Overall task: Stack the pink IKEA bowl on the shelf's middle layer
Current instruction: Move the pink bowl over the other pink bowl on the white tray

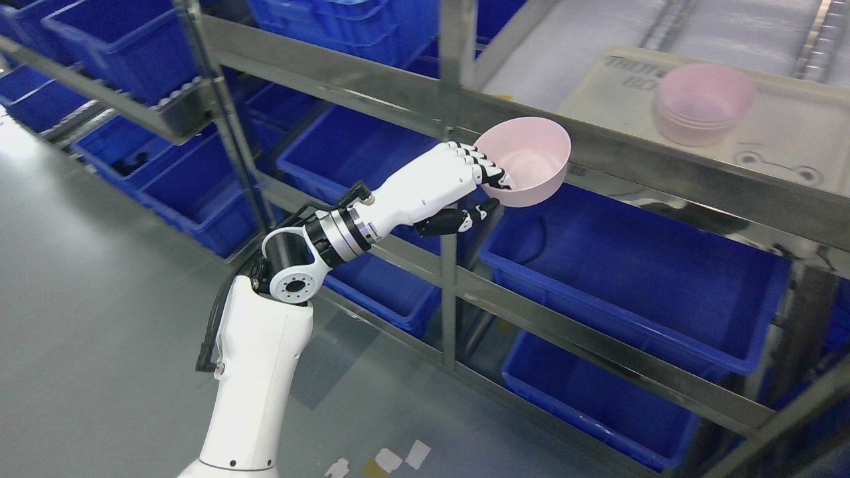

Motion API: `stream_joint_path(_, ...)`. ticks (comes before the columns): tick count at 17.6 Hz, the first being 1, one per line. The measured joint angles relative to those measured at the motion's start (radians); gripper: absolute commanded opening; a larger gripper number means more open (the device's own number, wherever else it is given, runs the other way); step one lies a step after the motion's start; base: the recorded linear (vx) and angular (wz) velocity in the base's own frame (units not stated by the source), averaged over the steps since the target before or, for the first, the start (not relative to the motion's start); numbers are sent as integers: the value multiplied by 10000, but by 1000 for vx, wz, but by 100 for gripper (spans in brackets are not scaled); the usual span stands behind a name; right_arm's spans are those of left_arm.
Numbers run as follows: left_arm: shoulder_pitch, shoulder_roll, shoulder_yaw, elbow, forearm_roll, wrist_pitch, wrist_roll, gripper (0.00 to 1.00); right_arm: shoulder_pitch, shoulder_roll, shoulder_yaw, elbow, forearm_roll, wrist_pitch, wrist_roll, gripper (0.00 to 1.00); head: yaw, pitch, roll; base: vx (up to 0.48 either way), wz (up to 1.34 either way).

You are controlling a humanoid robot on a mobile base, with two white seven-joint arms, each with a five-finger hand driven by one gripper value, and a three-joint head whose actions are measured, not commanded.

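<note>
Pink bowl [528, 159], one piece, is pinched at its near rim by the left hand [465, 182], fingers inside and thumb beneath, so that it is carried tilted in front of the steel shelf rail [664, 172]. A stack of matching bowls [704, 106] is kept on the beige tray [790, 143] of that layer, well apart to the right, presumably as the stacking destination; blue bins [637, 279] are stored below.
</note>
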Motion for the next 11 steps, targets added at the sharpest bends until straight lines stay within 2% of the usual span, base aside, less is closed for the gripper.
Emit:
stream_joint_path(6,-1550,-1,-113,187,101,0,-229,2,3,0,0,1,0,0,-3,100,0,0,0,30,-982)
stream_joint_path(11,-2608,70,290,640,-208,129,-1066,2,-2,0,0,0,0,0,-2,100,0,0,0,66,-434)
